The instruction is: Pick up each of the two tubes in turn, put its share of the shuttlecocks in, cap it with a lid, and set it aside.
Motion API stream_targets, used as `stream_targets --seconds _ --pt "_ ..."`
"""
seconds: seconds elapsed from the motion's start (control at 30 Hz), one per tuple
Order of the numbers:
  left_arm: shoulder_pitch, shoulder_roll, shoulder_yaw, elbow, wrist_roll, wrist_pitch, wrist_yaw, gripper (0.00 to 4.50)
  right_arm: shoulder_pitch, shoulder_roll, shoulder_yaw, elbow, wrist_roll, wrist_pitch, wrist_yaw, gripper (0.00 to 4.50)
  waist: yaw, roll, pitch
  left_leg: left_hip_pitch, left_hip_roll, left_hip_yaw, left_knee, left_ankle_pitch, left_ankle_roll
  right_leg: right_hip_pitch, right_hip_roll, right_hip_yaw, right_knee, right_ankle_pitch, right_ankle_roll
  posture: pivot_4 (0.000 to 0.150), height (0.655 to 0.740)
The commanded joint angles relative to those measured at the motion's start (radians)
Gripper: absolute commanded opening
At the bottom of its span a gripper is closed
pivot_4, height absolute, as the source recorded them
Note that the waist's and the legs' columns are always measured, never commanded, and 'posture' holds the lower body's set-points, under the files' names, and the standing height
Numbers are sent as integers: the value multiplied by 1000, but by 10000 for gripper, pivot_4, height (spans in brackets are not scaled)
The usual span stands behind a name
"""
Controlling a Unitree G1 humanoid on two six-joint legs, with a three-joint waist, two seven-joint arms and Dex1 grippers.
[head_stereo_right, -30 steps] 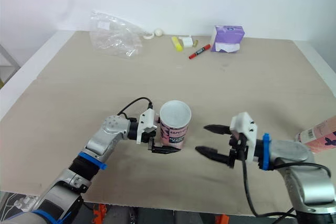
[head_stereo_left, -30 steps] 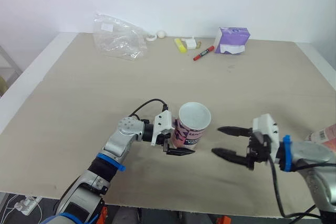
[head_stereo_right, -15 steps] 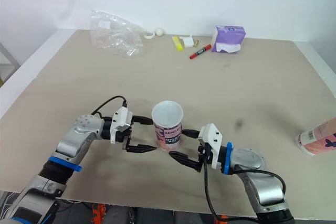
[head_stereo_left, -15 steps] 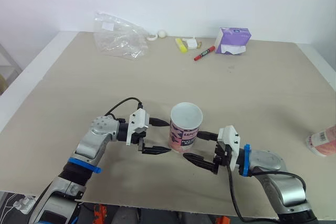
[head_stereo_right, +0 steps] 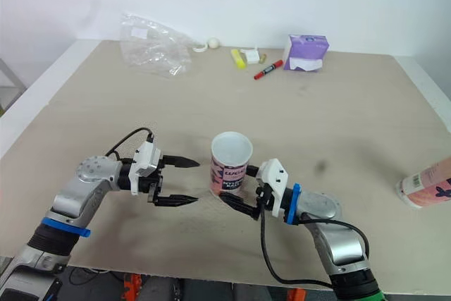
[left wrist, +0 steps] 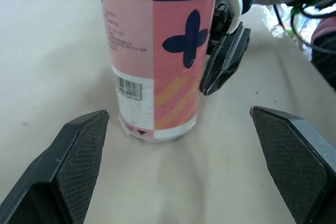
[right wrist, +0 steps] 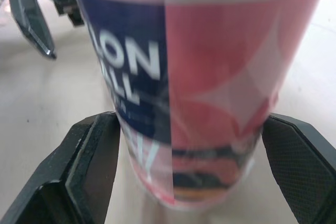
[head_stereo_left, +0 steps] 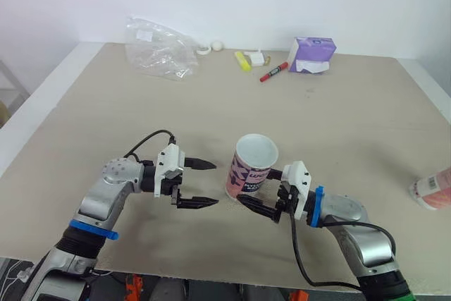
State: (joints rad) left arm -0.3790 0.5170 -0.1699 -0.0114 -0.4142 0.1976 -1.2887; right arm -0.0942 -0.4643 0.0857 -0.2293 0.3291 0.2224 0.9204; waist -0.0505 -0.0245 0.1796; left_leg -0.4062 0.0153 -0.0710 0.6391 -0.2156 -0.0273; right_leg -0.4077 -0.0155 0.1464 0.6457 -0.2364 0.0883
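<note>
We note bag point(head_stereo_left: 158, 51), marker point(head_stereo_left: 273, 72) and purple pack point(head_stereo_left: 311, 54) along the far edge of the surface point(head_stereo_left: 352, 125), all well clear of the upright open tube point(head_stereo_left: 252, 166) near the front, its base pinched by the right gripper's point(head_stereo_left: 254, 189) fingers, the left gripper point(head_stereo_left: 213, 184) alongside, level, fingers spread.

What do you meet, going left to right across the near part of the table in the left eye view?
left gripper → upright tube → tube lying on its side at the table's right edge. The right gripper overlaps the upright tube, so it is left out.
</note>
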Motion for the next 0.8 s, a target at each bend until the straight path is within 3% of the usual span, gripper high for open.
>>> stream_targets --seconds 0.03,0.8 --pt "24 -6 41 -58 -68 27 4 45000 -26 30 12 -1 21 -4 -16 44109 0 0 0 0 0 0 0 0 0 0 0 0 0 0 0 1500 7400" --pt "86 8 29 -62 -32 -24 25 45000 -141 116 116 137 -34 -89 -4 44109 -1 0 0 1 3 -1 0 0 0 0 0 -6 1 1 -5 1500 7400"
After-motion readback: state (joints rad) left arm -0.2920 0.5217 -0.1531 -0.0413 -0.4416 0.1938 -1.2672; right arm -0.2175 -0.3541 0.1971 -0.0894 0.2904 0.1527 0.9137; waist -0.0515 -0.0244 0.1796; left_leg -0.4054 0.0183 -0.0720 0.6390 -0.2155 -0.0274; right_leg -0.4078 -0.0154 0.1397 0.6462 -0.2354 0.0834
